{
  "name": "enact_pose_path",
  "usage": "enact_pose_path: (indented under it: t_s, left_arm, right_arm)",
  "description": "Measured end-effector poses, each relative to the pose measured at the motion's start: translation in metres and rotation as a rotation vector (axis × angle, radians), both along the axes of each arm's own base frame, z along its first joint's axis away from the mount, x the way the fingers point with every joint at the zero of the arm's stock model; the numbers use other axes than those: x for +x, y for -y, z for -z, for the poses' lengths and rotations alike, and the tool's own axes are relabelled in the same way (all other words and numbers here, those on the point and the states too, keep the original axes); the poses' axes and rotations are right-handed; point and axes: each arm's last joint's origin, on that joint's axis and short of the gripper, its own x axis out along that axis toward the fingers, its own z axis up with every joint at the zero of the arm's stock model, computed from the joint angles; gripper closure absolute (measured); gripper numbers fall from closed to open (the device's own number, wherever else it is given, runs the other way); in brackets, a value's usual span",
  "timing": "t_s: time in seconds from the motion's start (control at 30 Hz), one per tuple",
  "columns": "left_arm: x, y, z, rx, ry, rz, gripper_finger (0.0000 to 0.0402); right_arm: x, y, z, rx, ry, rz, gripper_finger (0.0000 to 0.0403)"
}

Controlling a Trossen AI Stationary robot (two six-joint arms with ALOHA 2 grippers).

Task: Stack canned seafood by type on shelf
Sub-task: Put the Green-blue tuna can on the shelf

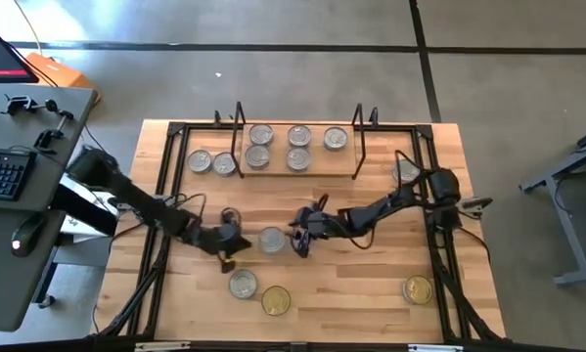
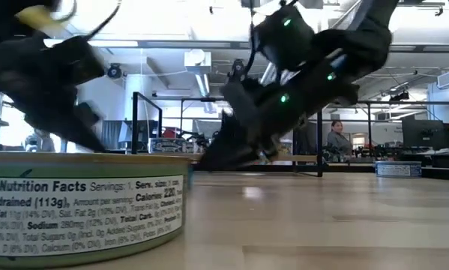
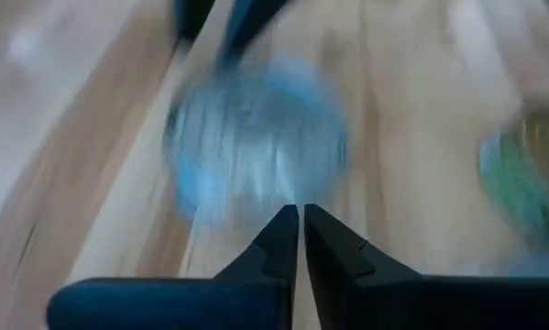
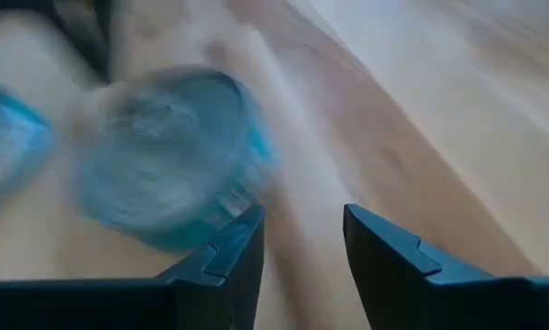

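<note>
Two grippers [image 1: 232,242] [image 1: 303,238] flank a tin [image 1: 272,240] on the table [image 1: 371,293]: left closed empty, right half-open

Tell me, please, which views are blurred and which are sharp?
Left wrist view: the silver-lidded tin is smeared, the shut left gripper stays sharp. Right wrist view: a tin is smeared too. Low view: the arms are blurred, the near tin's label is readable. High view: sharp.

bright even overhead light, both wrist views motion-blurred, low view's near tin [image 2: 85,206] soft
</note>
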Motion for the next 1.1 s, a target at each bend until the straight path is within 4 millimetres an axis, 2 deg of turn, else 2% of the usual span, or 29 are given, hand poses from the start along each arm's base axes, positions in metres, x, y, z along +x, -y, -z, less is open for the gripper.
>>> enact_pose_path:
  t_s: [0.07,0.2,0.3,0.37,0.43,0.53,0.57,0.73,0.97,1.03,1.1]
  left_arm:
    - [0.006,-0.005,0.001,0.032,0.021,0.015,0.0393]
    - [0.029,-0.015,0.002,0.086,0.039,0.009,0.0398]
    - [0.048,-0.02,0.006,0.114,0.016,0.028,0.0398]
    - [0.049,-0.026,0.008,0.14,-0.015,0.033,0.0398]
    - [0.063,-0.027,0.008,0.147,-0.001,0.048,0.0398]
    - [0.064,-0.032,0.01,0.169,-0.028,0.058,0.0398]
    - [0.071,-0.03,0.009,0.169,-0.018,0.065,0.0398]
    - [0.079,-0.03,0.006,0.175,-0.016,0.094,0.0398]
    - [0.075,-0.032,0.0,0.194,-0.035,0.102,0.0398]
    - [0.08,-0.031,-0.002,0.188,-0.008,0.103,0.0398]
    - [0.073,-0.032,0.001,0.196,-0.042,0.104,0.0398]
  right_arm:
    - [0.013,0.005,0.001,0.001,-0.024,0.028,0.0259]
    - [0.02,0.008,-0.002,-0.022,-0.143,0.004,0.0259]
    - [0.015,0.004,-0.007,-0.042,-0.231,-0.028,0.0259]
    - [0.014,0.003,-0.011,-0.053,-0.244,-0.033,0.0259]
    - [0.005,-0.001,-0.015,-0.074,-0.272,-0.037,0.0259]
    - [0.004,-0.002,-0.023,-0.082,-0.228,-0.021,0.0259]
    - [-0.002,-0.003,-0.021,-0.088,-0.251,-0.022,0.0259]
    - [-0.009,-0.003,-0.022,-0.094,-0.255,0.002,0.0259]
    - [-0.01,-0.004,-0.022,-0.084,-0.2,-0.005,0.0259]
    - [-0.015,-0.003,-0.021,-0.09,-0.222,-0.007,0.0259]
    - [-0.012,-0.004,-0.02,-0.082,-0.193,-0.004,0.0259]
